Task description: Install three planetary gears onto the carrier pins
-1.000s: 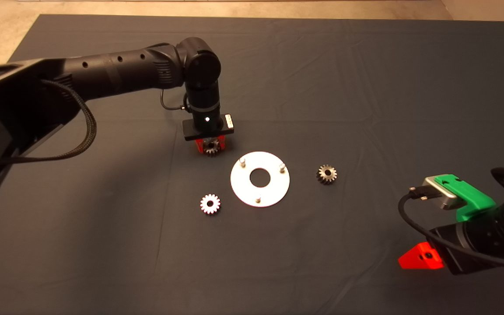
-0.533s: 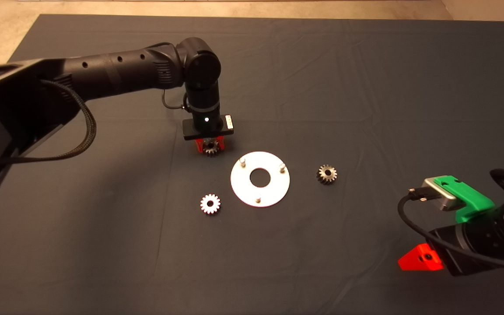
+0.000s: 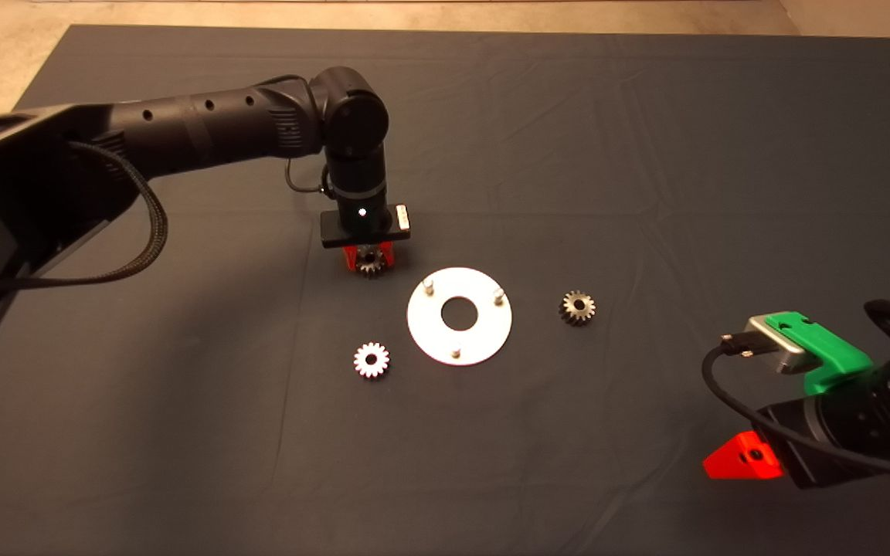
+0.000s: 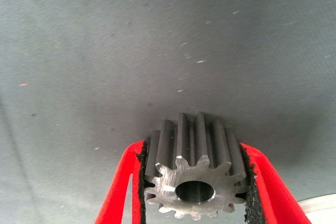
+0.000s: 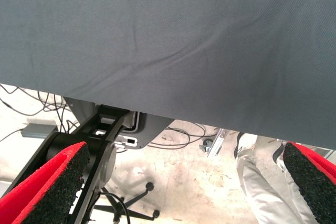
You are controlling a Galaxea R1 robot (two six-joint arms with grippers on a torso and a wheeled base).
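Note:
My left gripper (image 3: 368, 262) hangs just up and to the left of the round silver disc (image 3: 484, 340) and is shut on one silvery planetary gear (image 4: 194, 174), gripped by its toothed sides between the black pads (image 4: 140, 182). That gear (image 3: 369, 263) is off the mat. Three carrier pins (image 3: 429, 287) stand in a triangle on the disc, all bare. A second gear (image 3: 371, 360) lies flat left of the disc, and a third (image 3: 577, 307) lies right of it. My right gripper (image 5: 181, 182) waits at the mat's lower right edge, open and holding nothing.
The dark mat (image 3: 646, 154) is wrinkled in places. Past its edge the right wrist view shows floor, cables, a chair base (image 5: 123, 211) and a person's leg (image 5: 257, 182). The disc's rim (image 4: 323, 208) peeks in beside the left fingers.
The left gripper has shifted sideways slightly with the gear still held; the right arm has sunk a little at the lower right.

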